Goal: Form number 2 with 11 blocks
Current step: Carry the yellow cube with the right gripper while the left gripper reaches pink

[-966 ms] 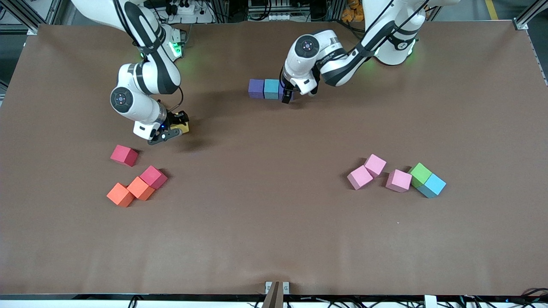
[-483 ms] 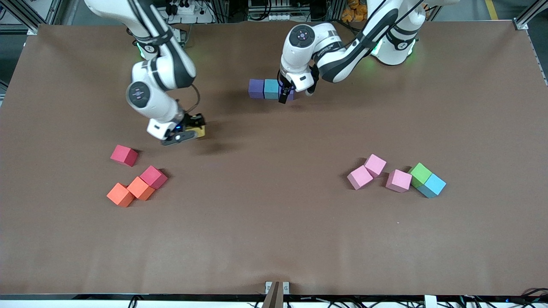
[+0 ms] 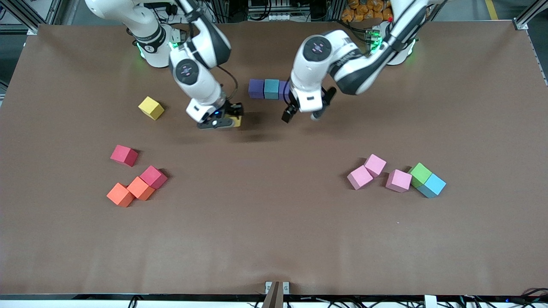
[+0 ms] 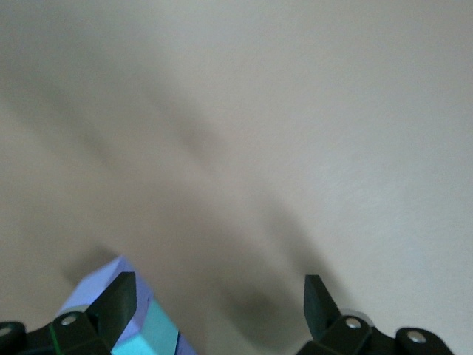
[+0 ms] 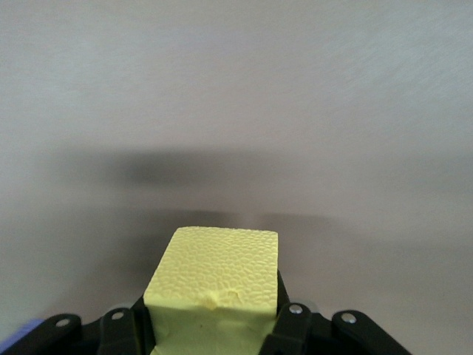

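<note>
- A wide brown matte desk fills the scene, with cables and metal framing along the edge where the two arm bases stand.
- Three cubes sit flush in a straight row near that edge: a purple block, a teal block and a second purple block, partly hidden by the left arm. Judging by the task, this row is the top bar of the digit, so only the first line of it exists.
- The left pincer hangs well above the desk beside that row, fingers spread and empty; its wrist view shows the dark tips wide apart with a corner of the row between them, which reads as a release just made.
- The right pincer is low over bare desk toward the row, pinching a yellow block; the grip on opposite flat faces keeps it square for setting down.
- That cube looks like soft foam, with a pebbled skin and a small dent on one edge.
- A second yellow block lies loose toward the right arm's end.
- Waiting supplies are two crimson blocks and two orange blocks there, while three pink blocks, a green block and a sky-blue block cluster toward the left arm's end.
</note>
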